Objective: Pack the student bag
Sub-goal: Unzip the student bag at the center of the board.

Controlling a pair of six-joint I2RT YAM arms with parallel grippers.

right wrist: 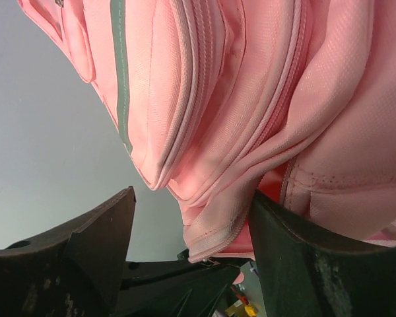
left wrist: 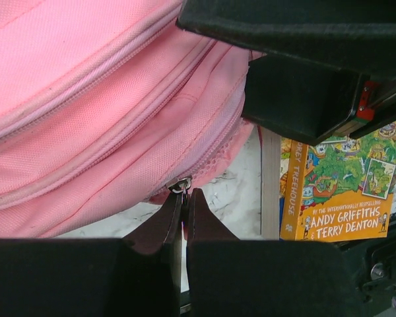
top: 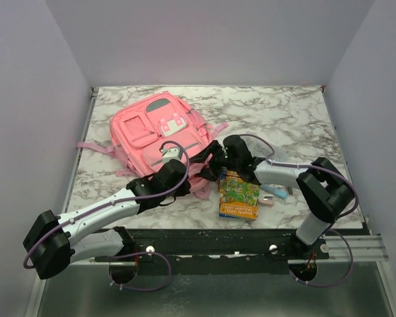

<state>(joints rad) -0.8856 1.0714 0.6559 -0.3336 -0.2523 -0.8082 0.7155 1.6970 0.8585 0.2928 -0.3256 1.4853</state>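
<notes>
Left claw pinching student bag zip pull, right claw spread, "ANDY GRIFFITHS" book

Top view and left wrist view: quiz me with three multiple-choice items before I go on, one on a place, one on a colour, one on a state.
1. Where is the book relative to the student bag?
A. on top of it
B. on the table, right of its near end
C. inside it

2. What colour is the trim on the bag's front pockets?
A. grey
B. yellow
C. red

3. How is the left gripper?
A. wide open over the book
B. shut on the book
C. shut on the bag's zipper pull

Answers:
1 B: the top view shows the book flat on the marble beside the bag.
2 A: a grey strip runs along the pocket in the right wrist view.
3 C: the left wrist view shows the fingertips pressed together at the metal pull.
</notes>
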